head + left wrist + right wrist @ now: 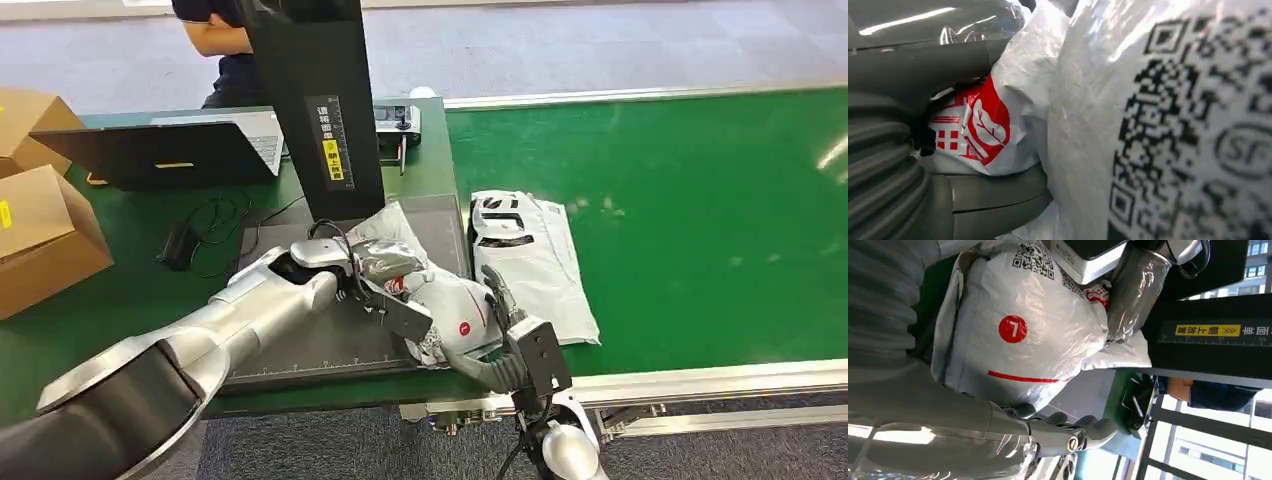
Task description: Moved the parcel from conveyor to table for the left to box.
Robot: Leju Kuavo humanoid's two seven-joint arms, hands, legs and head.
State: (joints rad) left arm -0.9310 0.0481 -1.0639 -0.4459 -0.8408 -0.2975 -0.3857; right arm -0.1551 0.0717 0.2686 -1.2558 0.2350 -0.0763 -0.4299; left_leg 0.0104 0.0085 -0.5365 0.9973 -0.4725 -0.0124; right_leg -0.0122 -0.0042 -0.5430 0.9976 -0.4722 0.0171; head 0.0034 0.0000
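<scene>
Our right hand (505,325) cups the white parcel (450,310) at lower centre of the head view, on the dark mat (330,345), while our left hand (375,265) grips its other end; we judge the right should let go only once the left's grasp looks firm

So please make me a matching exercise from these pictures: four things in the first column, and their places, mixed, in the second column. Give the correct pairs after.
Things:
1. white parcel with a red L sticker
2. flat grey parcel
3. laptop
4. cardboard boxes

Places:
A. lying alone on the green conveyor belt
B. open on the green table, to the left of the black post
C. between the left hand and the right hand, over the dark mat
D. at the far left edge of the head view

Pairs: 1-C, 2-A, 3-B, 4-D
</scene>
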